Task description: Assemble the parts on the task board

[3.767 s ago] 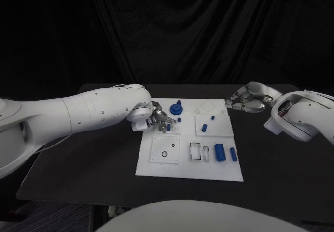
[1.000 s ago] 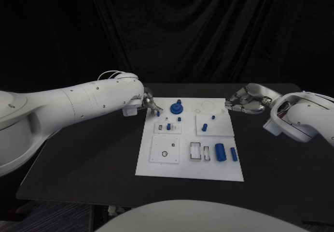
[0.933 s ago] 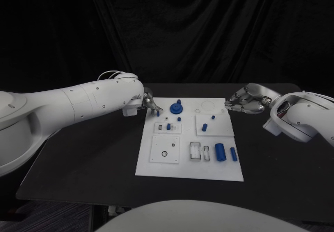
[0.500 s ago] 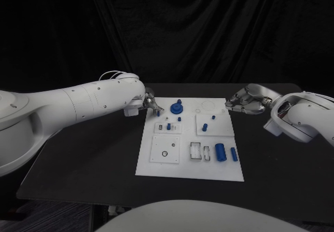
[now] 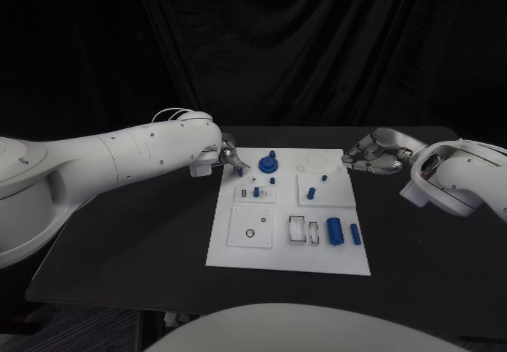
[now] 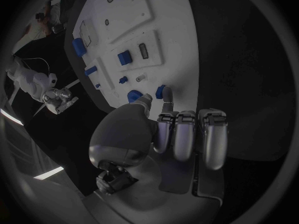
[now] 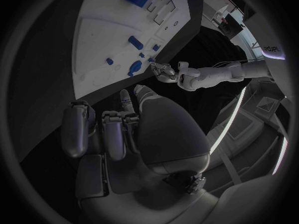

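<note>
At the centre of the head view lies the white task board [image 5: 287, 249] on the black table [image 5: 127, 249], its long side running away from the camera. On its upper part stand a round blue part [image 5: 267, 164] with a small peg on top, a small blue peg [image 5: 272, 180] just below it, and a short blue part [image 5: 310, 193] on a raised square plate to the right. Lower down, a blue cylinder [image 5: 332, 229] and a thinner blue bar [image 5: 354, 234] lie side by side near the board's right edge, beside two narrow rectangular slots. The left hand [image 5: 227, 158] sits at the board's upper left corner, in the upper middle of the frame; in the left wrist view its fingers [image 6: 187, 137] are curled in together, and a small blue piece [image 6: 163, 92] shows at a fingertip, though whether it is pinched or merely lies behind I cannot tell. The right hand [image 5: 372, 156] hovers off the board's upper right corner, over the table, with its fingers [image 7: 112, 129] curled inward around nothing.
</note>
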You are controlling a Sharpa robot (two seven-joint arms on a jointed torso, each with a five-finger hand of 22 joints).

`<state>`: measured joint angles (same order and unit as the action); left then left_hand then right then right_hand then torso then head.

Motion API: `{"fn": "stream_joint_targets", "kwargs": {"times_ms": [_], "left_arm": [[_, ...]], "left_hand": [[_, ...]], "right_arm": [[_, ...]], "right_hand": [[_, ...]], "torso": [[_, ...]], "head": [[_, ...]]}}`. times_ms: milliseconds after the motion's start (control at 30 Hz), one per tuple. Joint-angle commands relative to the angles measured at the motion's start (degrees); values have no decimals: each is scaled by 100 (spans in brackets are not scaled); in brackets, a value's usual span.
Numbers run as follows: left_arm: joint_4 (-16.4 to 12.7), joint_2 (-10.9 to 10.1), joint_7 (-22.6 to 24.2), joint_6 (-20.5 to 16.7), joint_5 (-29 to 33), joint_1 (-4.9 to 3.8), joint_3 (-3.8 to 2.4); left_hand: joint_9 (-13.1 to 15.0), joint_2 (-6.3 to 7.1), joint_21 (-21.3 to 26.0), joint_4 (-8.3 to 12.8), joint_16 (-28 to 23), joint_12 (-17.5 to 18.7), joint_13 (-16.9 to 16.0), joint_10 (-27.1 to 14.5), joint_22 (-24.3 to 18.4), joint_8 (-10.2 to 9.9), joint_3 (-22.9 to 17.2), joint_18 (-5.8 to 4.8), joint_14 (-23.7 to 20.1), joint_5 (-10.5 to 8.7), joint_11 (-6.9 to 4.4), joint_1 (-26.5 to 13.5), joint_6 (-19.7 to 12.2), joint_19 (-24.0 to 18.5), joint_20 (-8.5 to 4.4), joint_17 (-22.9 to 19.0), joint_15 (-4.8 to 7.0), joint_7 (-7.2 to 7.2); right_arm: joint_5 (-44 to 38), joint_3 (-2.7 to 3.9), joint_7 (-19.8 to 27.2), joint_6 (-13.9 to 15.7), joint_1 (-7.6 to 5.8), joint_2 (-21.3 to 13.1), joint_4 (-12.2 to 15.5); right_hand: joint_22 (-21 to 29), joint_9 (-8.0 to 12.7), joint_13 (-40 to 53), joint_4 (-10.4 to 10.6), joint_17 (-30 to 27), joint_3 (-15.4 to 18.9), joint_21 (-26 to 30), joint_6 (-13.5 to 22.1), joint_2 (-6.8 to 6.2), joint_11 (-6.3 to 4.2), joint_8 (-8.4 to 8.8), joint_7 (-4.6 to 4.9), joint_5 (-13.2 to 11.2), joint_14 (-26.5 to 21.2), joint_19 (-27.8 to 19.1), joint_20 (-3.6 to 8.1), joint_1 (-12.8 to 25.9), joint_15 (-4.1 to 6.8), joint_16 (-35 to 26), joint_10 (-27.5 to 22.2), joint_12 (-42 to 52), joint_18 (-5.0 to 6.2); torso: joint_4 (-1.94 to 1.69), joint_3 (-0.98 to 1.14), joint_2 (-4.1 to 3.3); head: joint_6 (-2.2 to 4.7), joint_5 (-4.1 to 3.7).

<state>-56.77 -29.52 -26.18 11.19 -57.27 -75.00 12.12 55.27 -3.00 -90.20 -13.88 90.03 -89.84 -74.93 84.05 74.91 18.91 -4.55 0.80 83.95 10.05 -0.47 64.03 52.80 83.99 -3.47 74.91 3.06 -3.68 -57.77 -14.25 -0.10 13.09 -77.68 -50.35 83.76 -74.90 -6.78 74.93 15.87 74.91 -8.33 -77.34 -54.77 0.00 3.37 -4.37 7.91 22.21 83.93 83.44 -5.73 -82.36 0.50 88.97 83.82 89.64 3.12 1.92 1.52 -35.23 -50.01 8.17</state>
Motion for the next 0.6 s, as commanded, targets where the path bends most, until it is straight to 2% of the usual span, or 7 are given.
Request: {"fn": "stream_joint_targets", "kwargs": {"times_ms": [33,233,433,600], "left_arm": [[7,18,16,-26,-14,13,-4],[13,26,-12,-33,-14,21,-4],[14,32,-32,-43,-14,26,-4],[23,39,-25,-54,-13,31,-4]], "left_hand": [[23,-11,20,41,-3,-16,-1507,595,1509,10,1,-80,605,27,34,81,-31,601,48,1509,-34,-3],[78,-7,20,67,-3,-16,-1507,595,1509,39,3,-80,605,25,38,103,-53,601,52,1509,-38,-8],[366,-29,20,117,-3,-16,-1507,595,1509,199,20,-80,605,31,45,124,-161,601,63,1509,-48,-11],[438,-35,20,127,-3,-16,-1507,595,1509,231,22,-80,605,37,46,128,-206,601,64,1509,-48,-13]], "right_arm": [[-26,5,-133,-86,16,-1,-4],[-26,5,-153,-116,16,2,-6],[-26,5,-178,-148,16,5,-5],[-26,5,-203,-177,16,6,-6]], "right_hand": [[-1076,8,1379,7,1317,-36,33,-41,-2,2,21,6,39,532,-29,4,-52,0,-28,493,-36,16],[-1072,10,1375,5,1309,-47,48,-39,-7,4,25,8,64,529,-36,3,-64,-1,-34,489,-38,19],[-1071,11,1372,4,1305,-54,51,-36,-10,4,27,9,78,527,-38,3,-71,-1,-36,486,-40,20],[-1065,13,1363,1,1298,-64,68,-29,-16,6,32,12,100,524,-48,2,-82,-3,-41,478,-45,24]], "torso": [[-1,-3,-1],[0,-1,1],[0,0,0],[-1,0,-1]], "head": [[1,5],[1,2],[1,7],[1,11]]}}
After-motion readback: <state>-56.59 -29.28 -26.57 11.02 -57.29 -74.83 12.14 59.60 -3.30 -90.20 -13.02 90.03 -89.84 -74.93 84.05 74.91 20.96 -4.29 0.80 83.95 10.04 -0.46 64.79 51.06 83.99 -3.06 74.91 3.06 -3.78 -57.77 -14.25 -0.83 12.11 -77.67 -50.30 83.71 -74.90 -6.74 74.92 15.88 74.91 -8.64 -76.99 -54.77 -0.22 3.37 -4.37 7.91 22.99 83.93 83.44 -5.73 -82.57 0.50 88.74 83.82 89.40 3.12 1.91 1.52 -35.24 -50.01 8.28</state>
